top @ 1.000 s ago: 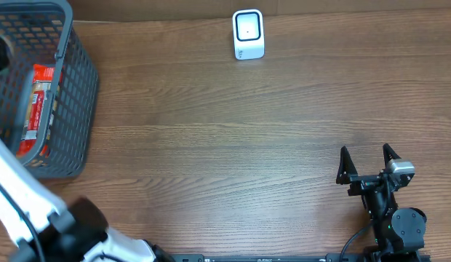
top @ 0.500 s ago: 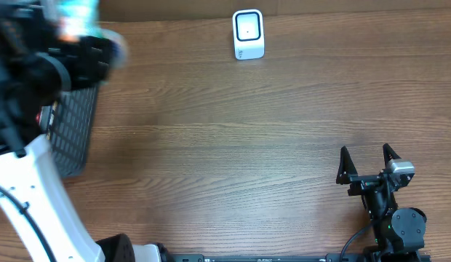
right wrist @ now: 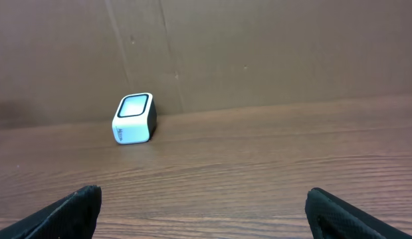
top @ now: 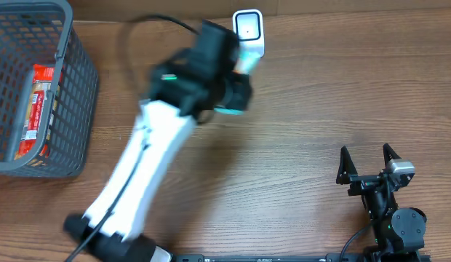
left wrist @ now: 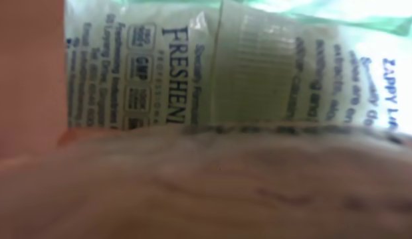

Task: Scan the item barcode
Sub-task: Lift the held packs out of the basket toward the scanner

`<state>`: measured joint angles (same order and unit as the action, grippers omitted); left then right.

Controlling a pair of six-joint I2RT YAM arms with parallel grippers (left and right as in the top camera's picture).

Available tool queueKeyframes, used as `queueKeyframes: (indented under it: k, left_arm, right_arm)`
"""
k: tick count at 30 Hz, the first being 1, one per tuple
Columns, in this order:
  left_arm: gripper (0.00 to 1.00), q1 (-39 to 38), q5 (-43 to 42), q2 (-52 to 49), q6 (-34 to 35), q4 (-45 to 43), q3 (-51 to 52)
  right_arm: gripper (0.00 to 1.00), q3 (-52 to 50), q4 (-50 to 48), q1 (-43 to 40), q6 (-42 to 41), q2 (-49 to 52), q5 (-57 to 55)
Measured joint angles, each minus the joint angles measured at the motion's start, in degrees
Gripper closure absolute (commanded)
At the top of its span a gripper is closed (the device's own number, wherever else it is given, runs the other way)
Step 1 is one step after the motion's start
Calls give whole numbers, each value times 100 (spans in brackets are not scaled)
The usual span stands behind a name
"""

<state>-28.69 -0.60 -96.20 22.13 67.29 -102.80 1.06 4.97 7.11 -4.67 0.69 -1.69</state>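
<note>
Left gripper [top: 229, 91]: the fingers are lost in blur overhead and out of shot at the wrist. The pack [left wrist: 179, 73] sits right at their tip, off the table, so I take it as clamped. It hangs just short of the scanner [top: 248, 33], by its front edge.

Printed side faces the wrist camera. A patch of fine bars [left wrist: 262, 43] shows near the top, maybe the barcode.

To do this well: turn that patch square to the scanner window, hold it near and steady, don't crease the film.

Right gripper [top: 367, 166]: jaws spread wide, empty, well apart from the action.

Count: one pack held, one scanner, one basket [top: 80, 94], one red packet [top: 38, 102] inside it, two arms.
</note>
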Motion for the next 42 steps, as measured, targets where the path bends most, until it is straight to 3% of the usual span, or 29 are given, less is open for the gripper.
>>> queueKeyframes:
  k: [6,12,22,28,33,34,38,42]
  left_arm:
    - [57,-610,175,-1025,1082,-284,610]
    - [57,-1093,243,-1845,1523,-640,614]
    - [55,-1585,258,-2286,1784,-1034,614]
    - [42,-1602,260,-2286,1823,-1036,614]
    - [43,-1602,260,-2286,1825,-1043,616]
    - [40,-1602,260,-2286,1825,-1064,627]
    - [4,-1602,260,-2286,1851,-1117,699]
    - [0,-1602,240,-2286,1843,-1217,706]
  right_arm:
    - [0,0,0,0,0,0,-2]
    - [0,0,2,0,2,0,0]
    - [0,0,4,0,0,0,0]
    - [0,0,2,-2,4,0,0]
    - [0,0,4,0,2,0,0]
    - [0,0,2,0,2,0,-2]
    - [0,0,0,0,0,0,0]
    - [0,0,2,0,0,0,-2]
